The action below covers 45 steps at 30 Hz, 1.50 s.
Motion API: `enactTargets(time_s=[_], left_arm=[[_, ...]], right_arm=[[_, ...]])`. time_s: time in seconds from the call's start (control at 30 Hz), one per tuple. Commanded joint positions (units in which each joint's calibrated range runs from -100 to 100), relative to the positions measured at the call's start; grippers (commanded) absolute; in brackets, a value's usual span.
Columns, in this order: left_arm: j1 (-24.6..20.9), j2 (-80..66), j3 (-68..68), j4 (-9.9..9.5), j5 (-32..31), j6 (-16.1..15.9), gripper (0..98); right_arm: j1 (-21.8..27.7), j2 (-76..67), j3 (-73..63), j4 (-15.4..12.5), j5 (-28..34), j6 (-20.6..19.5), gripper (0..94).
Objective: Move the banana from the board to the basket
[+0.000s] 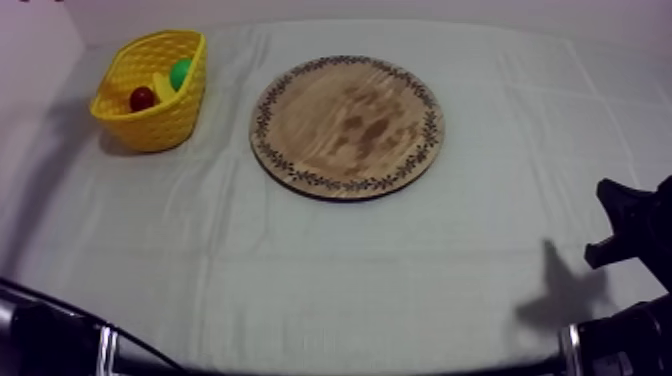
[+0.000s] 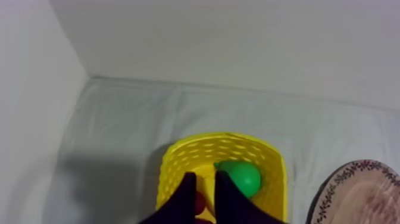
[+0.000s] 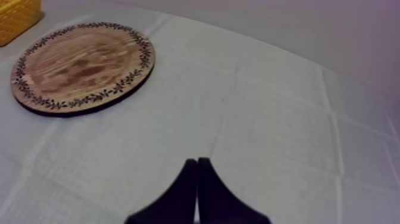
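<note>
The yellow basket (image 1: 160,125) stands at the table's far left. In it lie the banana (image 1: 163,86), a green pear (image 1: 181,72) and a small red fruit (image 1: 142,98). The round wooden board (image 1: 347,125) in the middle of the table is bare. My left gripper (image 2: 205,176) is open by a narrow gap with nothing in it. Beyond its tips are the basket (image 2: 178,156), the pear (image 2: 241,177) and the red fruit (image 2: 199,204). My right gripper (image 3: 197,161) is shut on nothing, over bare cloth short of the board (image 3: 83,65).
My right arm (image 1: 635,225) sits at the table's right edge and my left arm (image 1: 60,340) is raised high by the basket. A wall runs close behind and left of the basket. The board's rim (image 2: 357,179) lies beside the basket.
</note>
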<state>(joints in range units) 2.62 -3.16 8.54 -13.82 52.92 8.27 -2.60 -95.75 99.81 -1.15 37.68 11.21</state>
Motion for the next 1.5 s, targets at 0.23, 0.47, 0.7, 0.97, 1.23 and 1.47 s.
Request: enactTargets(time_s=[0.23, 0.47, 0.7, 0.97, 1.23, 1.47], left_arm=[[-1.2, -25.7, 16.5, 1.48, -4.2, -2.5, 1.2], [-1.1, -43.8, 32.9, 2.52, -8.2, -2.6, 0.2], [-0.9, -60.8, 47.7, 4.57, -9.2, -3.1, 0.1], [-0.6, -77.3, 65.4, 5.12, -15.2, -2.8, 0.1], [-1.1, -89.6, 76.0, 7.72, -16.8, -5.0, 0.0], [-1.9, -95.7, 81.8, 10.07, -17.2, -7.4, 0.0]], right_arm=[[0.0, 0.0, 0.0, 0.0, 0.0, 0.0, 0.3], [0.0, 0.0, 0.0, 0.0, 0.0, 0.0, 0.3], [0.0, 0.0, 0.0, 0.0, 0.0, 0.0, 0.3], [0.0, 0.0, 0.0, 0.0, 0.0, 0.0, 0.3], [0.0, 0.0, 0.0, 0.0, 0.0, 0.0, 0.3], [0.0, 0.0, 0.0, 0.0, 0.0, 0.0, 0.3]])
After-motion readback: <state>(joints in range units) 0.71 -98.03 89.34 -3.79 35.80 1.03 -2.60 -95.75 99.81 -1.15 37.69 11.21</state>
